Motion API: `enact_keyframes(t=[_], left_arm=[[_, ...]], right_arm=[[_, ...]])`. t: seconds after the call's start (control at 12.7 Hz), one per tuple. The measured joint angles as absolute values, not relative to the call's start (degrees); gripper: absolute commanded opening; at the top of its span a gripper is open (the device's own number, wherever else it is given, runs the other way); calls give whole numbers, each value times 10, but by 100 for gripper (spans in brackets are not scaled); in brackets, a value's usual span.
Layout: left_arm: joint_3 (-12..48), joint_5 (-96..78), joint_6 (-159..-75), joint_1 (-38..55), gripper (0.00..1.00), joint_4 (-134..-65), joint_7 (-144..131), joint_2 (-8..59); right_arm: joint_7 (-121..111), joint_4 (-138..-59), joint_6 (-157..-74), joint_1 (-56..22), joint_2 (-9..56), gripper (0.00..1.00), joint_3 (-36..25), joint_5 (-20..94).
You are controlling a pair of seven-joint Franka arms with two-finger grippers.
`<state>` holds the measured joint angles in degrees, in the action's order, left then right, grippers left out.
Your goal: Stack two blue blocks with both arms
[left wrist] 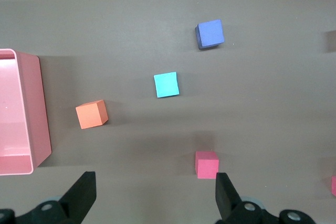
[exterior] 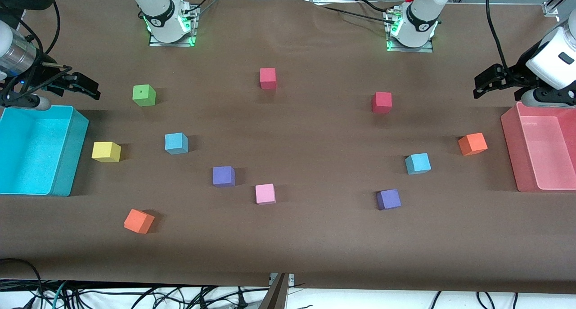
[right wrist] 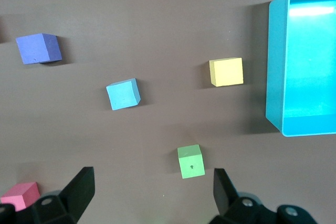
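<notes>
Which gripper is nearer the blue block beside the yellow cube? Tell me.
Right. The right gripper hangs by the cyan bin, close to that blue block; the left gripper is up by the pink bin.

I see both arms held up and out at the table's ends, neither touching anything. My left arm (exterior: 546, 59) comes in at its own end, wrist bent, and the left gripper (exterior: 483, 85) hangs in the air with its fingers (left wrist: 84, 195) spread wide. My right arm (exterior: 13, 52) mirrors it at the other end; the right gripper (exterior: 85, 87) hovers likewise, fingers (right wrist: 80, 187) wide apart and holding nothing.
</notes>
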<state>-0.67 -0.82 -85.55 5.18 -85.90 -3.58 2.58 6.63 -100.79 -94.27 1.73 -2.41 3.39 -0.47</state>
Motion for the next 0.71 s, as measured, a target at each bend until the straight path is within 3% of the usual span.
enact_keyframes(t=[0.71], left_arm=[[-7,-8,-855,52,100,-859,-36,26]], right_arm=[[70,-1011,-951,20,-24,100,35,-5]])
